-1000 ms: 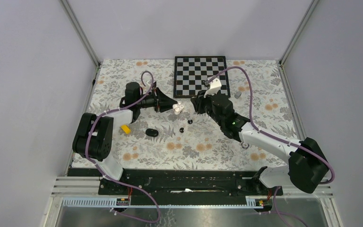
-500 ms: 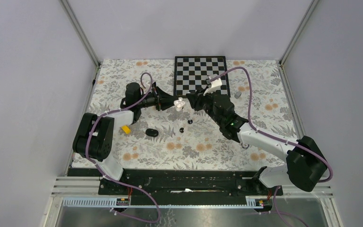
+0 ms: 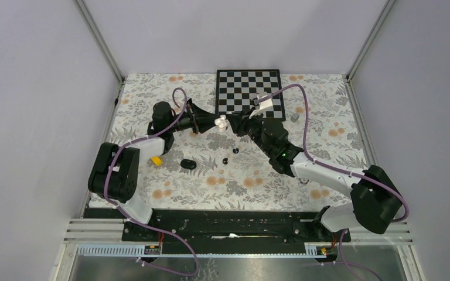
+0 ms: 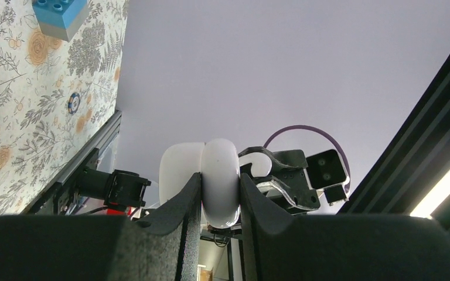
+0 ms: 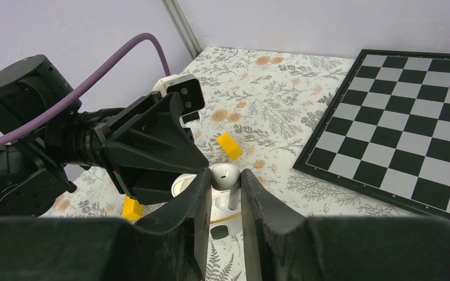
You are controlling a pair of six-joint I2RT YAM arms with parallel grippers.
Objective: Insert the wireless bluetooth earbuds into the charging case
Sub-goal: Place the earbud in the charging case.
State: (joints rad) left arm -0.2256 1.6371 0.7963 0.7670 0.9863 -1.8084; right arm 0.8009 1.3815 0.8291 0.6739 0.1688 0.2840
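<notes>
My left gripper (image 3: 215, 122) is shut on the white charging case (image 4: 211, 181) and holds it above the mat, lid open (image 5: 181, 186). My right gripper (image 5: 225, 178) is shut on a white earbud (image 5: 225, 173). The earbud's stem points down at a socket in the case's open top (image 5: 222, 205); whether the stem touches it I cannot tell. In the top view both grippers meet nose to nose at the case (image 3: 222, 122), just in front of the chessboard. The case's other socket looks white.
The chessboard (image 3: 249, 93) lies at the back. A black oval object (image 3: 188, 164), two tiny dark bits (image 3: 225, 160) (image 3: 235, 150), a yellow block (image 3: 155, 159) and a grey piece (image 3: 295, 117) lie on the floral mat. A blue block (image 4: 60, 14) shows in the left wrist view.
Both grippers have moved toward the chessboard and closed the gap between them. The right gripper with the earbud now sits right at the case.
</notes>
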